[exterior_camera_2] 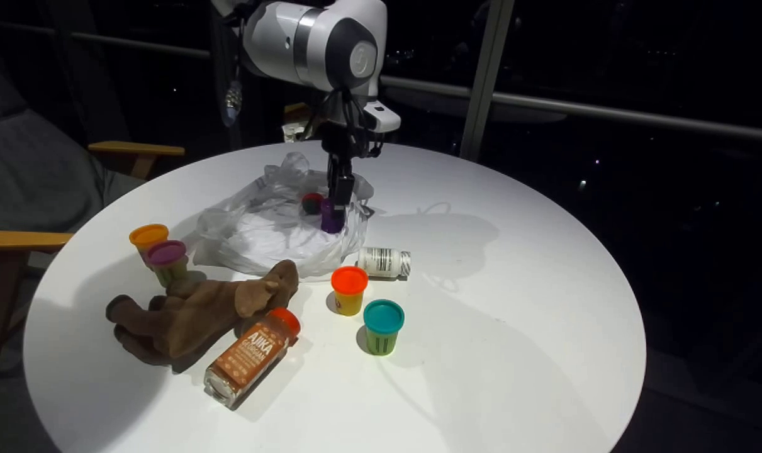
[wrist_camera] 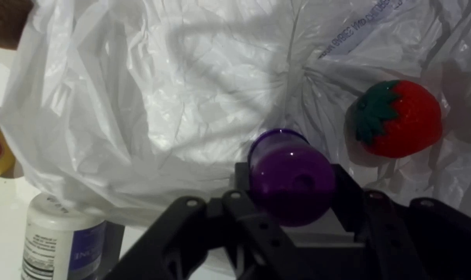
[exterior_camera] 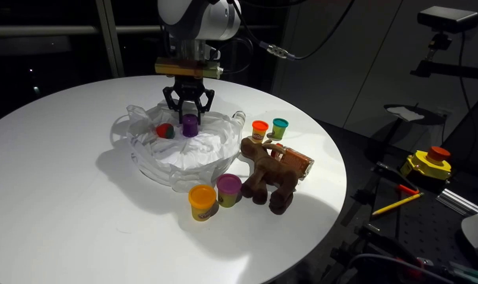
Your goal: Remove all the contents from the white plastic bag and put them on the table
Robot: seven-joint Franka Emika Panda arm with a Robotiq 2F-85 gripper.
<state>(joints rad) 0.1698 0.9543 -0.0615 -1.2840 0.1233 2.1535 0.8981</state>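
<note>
The white plastic bag (exterior_camera: 183, 167) lies spread open on the round table, and it also shows in an exterior view (exterior_camera_2: 261, 242) and in the wrist view (wrist_camera: 204, 77). A purple cup (exterior_camera: 190, 126) is in the bag area, also in view at the wrist (wrist_camera: 291, 179) and in an exterior view (exterior_camera_2: 332, 220). My gripper (wrist_camera: 288, 182) points down with a finger at each side of the cup. I cannot tell if the cup touches the bag. A red toy strawberry with green leaves (wrist_camera: 398, 118) lies in the bag beside the cup, also in an exterior view (exterior_camera: 165, 131).
Outside the bag stand an orange-lidded tub (exterior_camera: 202, 203), a magenta-lidded tub (exterior_camera: 228, 191), a red-lidded tub (exterior_camera_2: 348, 290) and a teal-lidded tub (exterior_camera_2: 382, 327). A brown plush animal (exterior_camera_2: 198, 314), a spice jar (exterior_camera_2: 252, 357) and a white bottle (exterior_camera_2: 384, 262) lie near the bag.
</note>
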